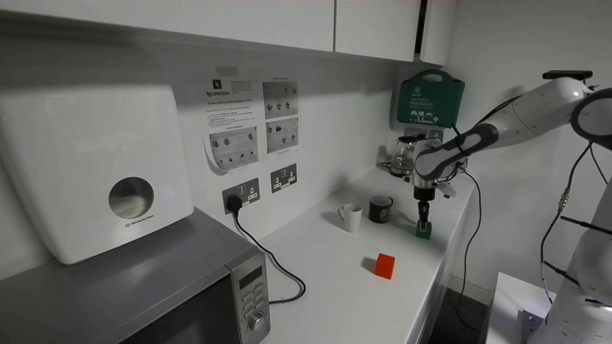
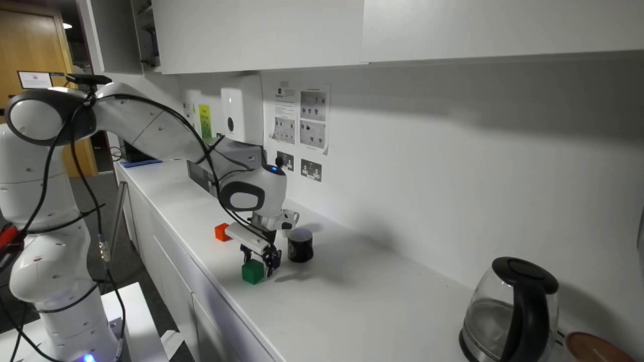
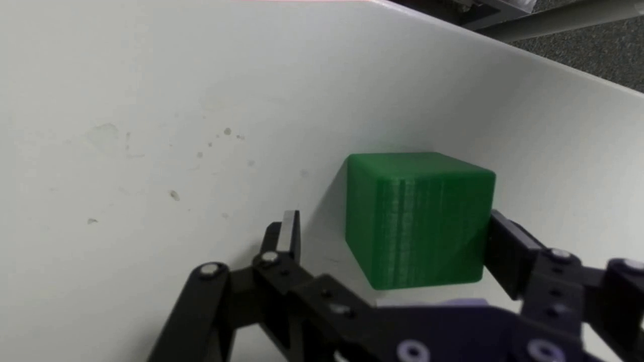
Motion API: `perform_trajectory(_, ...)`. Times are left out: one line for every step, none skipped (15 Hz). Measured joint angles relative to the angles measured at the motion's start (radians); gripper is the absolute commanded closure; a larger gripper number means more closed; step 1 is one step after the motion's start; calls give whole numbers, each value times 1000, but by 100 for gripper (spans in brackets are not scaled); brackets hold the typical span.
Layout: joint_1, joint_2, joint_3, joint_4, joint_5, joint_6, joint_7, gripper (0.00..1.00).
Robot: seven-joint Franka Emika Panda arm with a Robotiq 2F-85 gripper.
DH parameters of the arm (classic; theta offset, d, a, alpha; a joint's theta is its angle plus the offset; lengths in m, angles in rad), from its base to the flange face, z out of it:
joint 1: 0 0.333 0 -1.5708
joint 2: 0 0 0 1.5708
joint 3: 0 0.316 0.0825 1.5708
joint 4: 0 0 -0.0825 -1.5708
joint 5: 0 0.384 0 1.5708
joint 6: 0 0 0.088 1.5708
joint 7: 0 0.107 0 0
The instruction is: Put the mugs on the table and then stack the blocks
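My gripper (image 3: 392, 231) is open around the green block (image 3: 422, 226) on the white countertop (image 3: 151, 90). In the wrist view the right finger is against or very close to the block; a gap shows between the left finger and the block. The gripper also shows in both exterior views (image 1: 423, 220) (image 2: 259, 257), low over the block (image 1: 423, 232) (image 2: 252, 272). The red block (image 1: 385, 266) (image 2: 222, 232) lies apart from it on the countertop. The white mug (image 1: 352, 218) and the black mug (image 1: 380, 209) (image 2: 300, 246) stand upright on the countertop near the wall.
A grey microwave (image 1: 191, 258) with a black cable stands at one end of the counter. A glass kettle (image 2: 510, 311) stands at the other end. The counter's front edge (image 3: 503, 48) runs close to the green block. Wall cupboards (image 2: 261, 35) hang above.
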Motion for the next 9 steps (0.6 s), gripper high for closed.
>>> perform_trajectory(0, 0, 1, 0, 0, 0, 0, 45)
perform_trajectory(0, 0, 1, 0, 0, 0, 0, 52)
perform_trajectory(0, 0, 1, 0, 0, 0, 0, 61)
perform_trajectory(0, 0, 2, 0, 0, 0, 0, 68)
perform_trajectory(0, -1, 2, 2, 0, 0, 0, 68)
perform_trajectory(0, 0, 2, 3, 0, 0, 0, 68)
perform_trajectory(0, 0, 2, 3, 0, 0, 1, 68)
perform_trajectory(0, 0, 2, 3, 0, 0, 2, 68)
perform_trajectory(0, 0, 2, 4, 0, 0, 6, 68)
